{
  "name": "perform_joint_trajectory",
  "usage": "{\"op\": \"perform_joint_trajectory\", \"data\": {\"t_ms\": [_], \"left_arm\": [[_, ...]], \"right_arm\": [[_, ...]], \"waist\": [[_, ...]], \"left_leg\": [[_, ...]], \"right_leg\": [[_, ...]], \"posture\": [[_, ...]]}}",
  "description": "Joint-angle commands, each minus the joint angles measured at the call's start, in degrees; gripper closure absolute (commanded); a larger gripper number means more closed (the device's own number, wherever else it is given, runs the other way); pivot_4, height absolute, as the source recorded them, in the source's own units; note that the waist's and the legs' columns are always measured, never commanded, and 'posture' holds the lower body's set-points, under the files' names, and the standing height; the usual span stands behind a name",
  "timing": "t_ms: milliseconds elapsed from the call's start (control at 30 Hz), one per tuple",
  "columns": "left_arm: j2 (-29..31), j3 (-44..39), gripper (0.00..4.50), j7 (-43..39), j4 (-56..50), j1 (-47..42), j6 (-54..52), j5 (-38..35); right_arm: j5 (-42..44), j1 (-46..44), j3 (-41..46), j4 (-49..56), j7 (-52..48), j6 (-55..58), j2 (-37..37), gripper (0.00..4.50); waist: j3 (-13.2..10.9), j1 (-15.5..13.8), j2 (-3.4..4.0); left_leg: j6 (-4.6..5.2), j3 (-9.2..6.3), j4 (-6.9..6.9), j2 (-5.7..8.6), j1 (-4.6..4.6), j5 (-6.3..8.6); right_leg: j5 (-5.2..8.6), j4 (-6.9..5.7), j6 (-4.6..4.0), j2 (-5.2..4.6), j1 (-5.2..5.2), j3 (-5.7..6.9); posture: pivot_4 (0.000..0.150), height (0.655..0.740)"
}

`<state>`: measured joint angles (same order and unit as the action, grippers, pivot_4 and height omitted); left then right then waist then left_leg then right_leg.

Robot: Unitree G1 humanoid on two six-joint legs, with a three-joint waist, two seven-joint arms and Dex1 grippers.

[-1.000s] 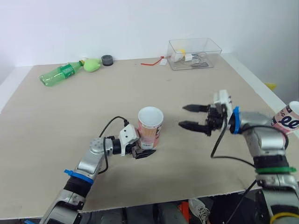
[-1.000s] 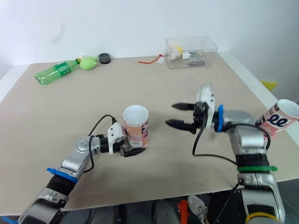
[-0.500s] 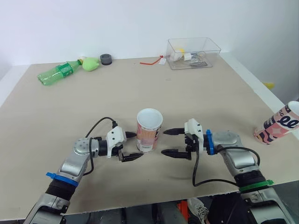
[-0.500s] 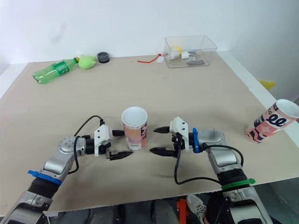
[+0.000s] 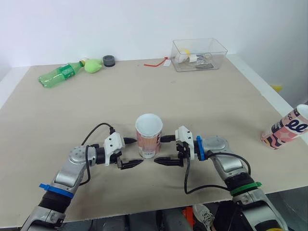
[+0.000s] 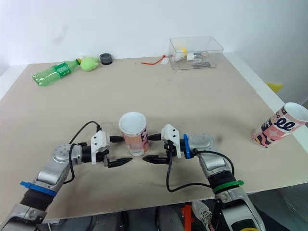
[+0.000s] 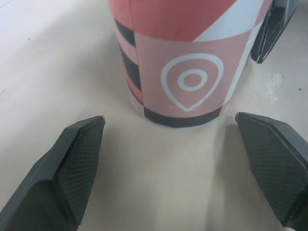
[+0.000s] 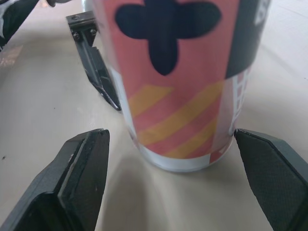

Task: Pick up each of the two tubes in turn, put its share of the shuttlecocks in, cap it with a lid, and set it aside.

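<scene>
Left wrist view first: the pink tube (image 7: 190,72) stands upright on the surface (image 7: 57,72), right in front of my left claw (image 5: 136,151). That claw is spread wide, one finger on each side of the tube's foot, and it is not touching. My right claw (image 5: 158,150) faces the tube from the other side. It is spread wide too, but its far finger is touching the tube. I think both claws sit low like this so one can close on the tube and lift it. The tube's mouth is open, and I see only white inside.

Off at the right edge, the second tube (image 6: 280,124) stands upright.

At the far side lie a green bottle (image 5: 60,74), a small green thing (image 5: 94,66), a dark round thing (image 5: 109,60) and a clear box (image 5: 219,48). I cannot make out any shuttlecocks or lids. The bits in the box are too small to name.
</scene>
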<state>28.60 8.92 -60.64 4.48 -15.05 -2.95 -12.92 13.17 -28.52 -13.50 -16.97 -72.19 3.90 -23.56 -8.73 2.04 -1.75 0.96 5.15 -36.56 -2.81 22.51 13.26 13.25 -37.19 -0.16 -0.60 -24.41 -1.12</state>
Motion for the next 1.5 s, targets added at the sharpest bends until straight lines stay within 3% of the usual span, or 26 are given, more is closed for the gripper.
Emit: {"op": "perform_joint_trajectory", "data": {"t_ms": [33, 1200, 1500], "left_arm": [[0.9, -1.7, 0.0, 0.8, -2.6, 1.8, -0.1, -1.0], [1.8, -3.2, 0.0, 6.1, -8.6, 7.8, -1.8, -2.3], [4.4, -8.1, 0.0, 5.1, -9.7, 11.5, 0.5, -4.9]], "right_arm": [[0.6, -2.3, 0.5, -0.9, 0.0, -1.1, 1.5, 0.05], [-4.3, -9.2, -2.7, -15.3, -3.1, -10.1, 10.5, 0.05], [-4.7, -9.7, -2.4, -16.3, -3.2, -10.7, 11.3, 0.05]], "waist": [[0.0, 0.0, 0.0], [0.0, -0.2, 0.0], [0.0, 0.1, 0.0]], "left_leg": [[0.0, 0.0, 0.0, 0.0, 0.0, 0.0], [-0.1, 0.01, -0.09, 0.04, -0.01, -0.06], [-0.11, 0.01, -0.08, -0.05, -0.04, -0.07]], "right_leg": [[0.0, -0.01, 0.0, -0.02, 0.0, 0.0], [-0.23, -0.1, -0.31, -0.27, 0.0, 0.03], [-0.26, -0.12, -0.4, -0.21, 0.0, 0.04]], "posture": [[0.15, 0.74], [0.15, 0.74], [0.15, 0.74]]}}
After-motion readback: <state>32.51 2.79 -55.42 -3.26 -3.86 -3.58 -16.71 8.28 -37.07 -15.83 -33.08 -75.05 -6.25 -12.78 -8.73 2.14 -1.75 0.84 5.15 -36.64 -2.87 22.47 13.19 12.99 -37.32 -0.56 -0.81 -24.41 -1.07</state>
